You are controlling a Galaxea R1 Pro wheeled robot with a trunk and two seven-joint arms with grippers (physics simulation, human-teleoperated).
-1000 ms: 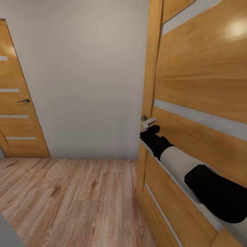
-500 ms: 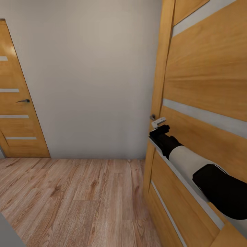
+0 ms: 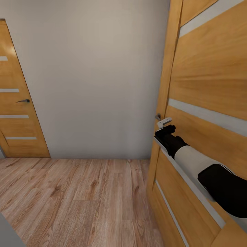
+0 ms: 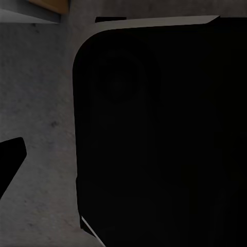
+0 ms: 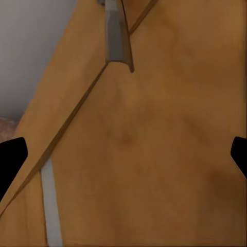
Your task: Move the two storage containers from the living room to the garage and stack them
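Hallway: light wood-plank floor, plain white wall, a closed orange-brown door far left with its handle on it. No red-orange storage containers in these views, and the floor in head view is planks, not concrete, so this is transit, not placement.

Right gripper sits against the near door, just below its lever handle. In the right wrist view the two fingertips stand wide apart at the frame edges with bare door panel between them: jaws spread, holding nothing.

Change over the last second: the door edge and the right arm have swung rightward together, wall and far door unmoved. So the arm is pushing the door open, camera static. Gap widens; likely the way through toward the containers or the garage.

Left gripper: its wrist view gives a dark robot body part over grey surface and one dark fingertip; can't tell its state.

Risk: door swings back once contact drops.
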